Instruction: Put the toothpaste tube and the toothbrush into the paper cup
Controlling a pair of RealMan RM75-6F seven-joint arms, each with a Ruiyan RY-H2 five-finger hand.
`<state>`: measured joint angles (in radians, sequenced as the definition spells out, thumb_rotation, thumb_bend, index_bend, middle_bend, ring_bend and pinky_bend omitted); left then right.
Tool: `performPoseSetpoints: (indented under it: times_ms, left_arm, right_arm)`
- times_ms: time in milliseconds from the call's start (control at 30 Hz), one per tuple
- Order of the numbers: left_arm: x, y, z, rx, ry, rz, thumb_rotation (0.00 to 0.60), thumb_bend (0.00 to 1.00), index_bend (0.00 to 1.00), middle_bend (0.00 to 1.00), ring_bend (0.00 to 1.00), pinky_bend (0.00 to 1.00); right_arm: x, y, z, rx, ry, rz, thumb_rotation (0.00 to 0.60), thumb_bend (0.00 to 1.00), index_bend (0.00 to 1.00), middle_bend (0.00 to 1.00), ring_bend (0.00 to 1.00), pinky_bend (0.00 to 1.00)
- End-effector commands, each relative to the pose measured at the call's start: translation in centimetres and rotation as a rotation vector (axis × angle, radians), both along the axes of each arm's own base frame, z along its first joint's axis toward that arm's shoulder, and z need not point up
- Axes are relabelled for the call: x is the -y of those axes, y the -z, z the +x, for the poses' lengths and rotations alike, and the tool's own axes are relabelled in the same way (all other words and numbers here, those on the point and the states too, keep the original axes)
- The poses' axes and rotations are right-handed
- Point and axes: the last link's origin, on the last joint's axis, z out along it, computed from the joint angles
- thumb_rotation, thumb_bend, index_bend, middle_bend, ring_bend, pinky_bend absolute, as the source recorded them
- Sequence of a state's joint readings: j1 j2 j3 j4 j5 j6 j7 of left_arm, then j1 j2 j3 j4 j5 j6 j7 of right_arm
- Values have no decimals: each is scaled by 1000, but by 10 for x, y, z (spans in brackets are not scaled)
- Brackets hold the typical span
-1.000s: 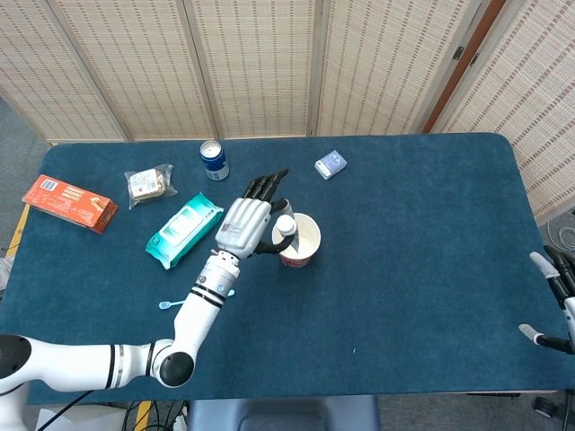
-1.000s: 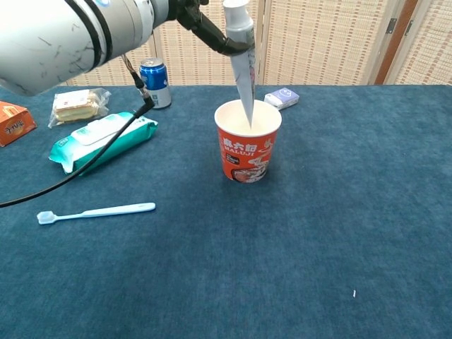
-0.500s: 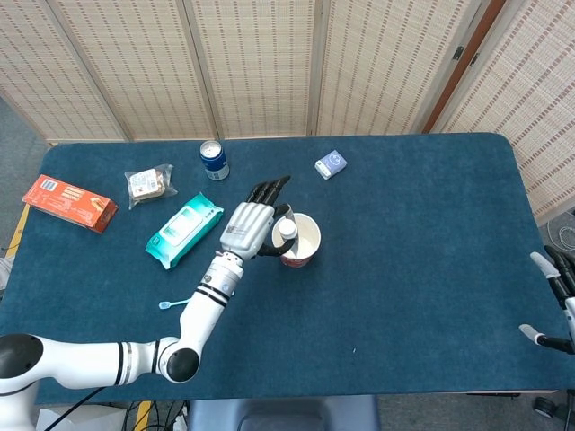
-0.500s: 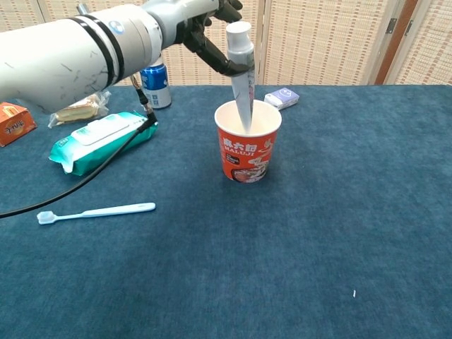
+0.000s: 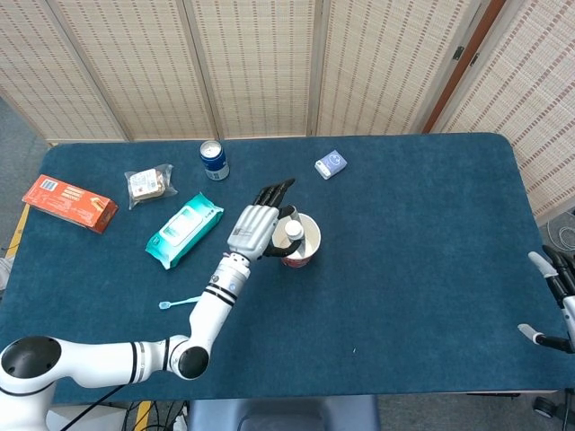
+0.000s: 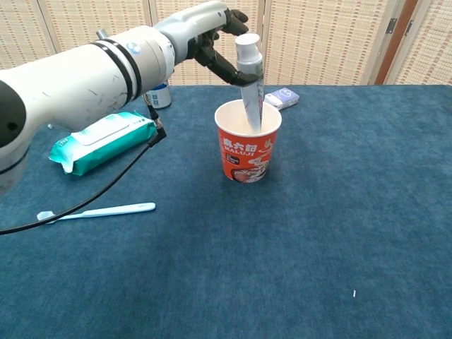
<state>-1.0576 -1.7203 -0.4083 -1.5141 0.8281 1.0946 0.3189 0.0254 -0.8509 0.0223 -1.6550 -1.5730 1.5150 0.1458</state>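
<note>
Toothpaste tube (image 6: pixel 251 88): slim, silver-grey body tapering to a flat crimped end, with a broad white round cap at the top. Stands cap-up, tilted slightly, its lower end inside the paper cup, its upper half rising above the rim. Seen from the head view (image 5: pixel 293 231), the cap shows as a white disc over the cup mouth.

Paper cup (image 6: pixel 248 149): orange-red wall printed with white lettering and a picture, pale cream interior, rolled white rim. Upright near the middle of the surface (image 6: pixel 339 233), which is covered in dark blue cloth.

Toothbrush (image 6: pixel 97 211): pale blue, slender, lying flat on the surface to the left of the cup and well apart from it, bristle head toward the left edge. In the head view (image 5: pixel 180 302) it is partly hidden by the left forearm.

Left robot hand (image 5: pixel 255 231): grey back, black fingers, grasping the tube just below its cap.

Right robot hand (image 5: pixel 559 296): only partly visible at the right edge of the head view; it is open and holds nothing.

Other items, left and rear: teal wet-wipes pack (image 5: pixel 183 230), blue drink can (image 5: pixel 214 159), clear-wrapped snack (image 5: pixel 149 184), orange box (image 5: pixel 69 203), small pale blue packet (image 5: pixel 331 164).
</note>
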Motion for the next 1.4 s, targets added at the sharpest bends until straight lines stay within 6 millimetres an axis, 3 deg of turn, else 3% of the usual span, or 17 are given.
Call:
performPoseSetpoints:
  times_ms: [33,767,1400]
  left_arm:
    - [0,4,-1,17,-3,-6,600,402,677,0,0,0]
    - [-9,35,-15,62,-55,-56,600,402,683,0,0,0]
    - [-14,45,-31,40,-75,-69,600,402,649,0,0,0]
  right_arm:
    - [0,0,0,0,0,1,600,0,68,0,0,47]
    - [2,3,-1,-6,6,14,600,0,68,0,0,47]
    - [2,4,-1,-8,5,17,600,0,68,0,0,47]
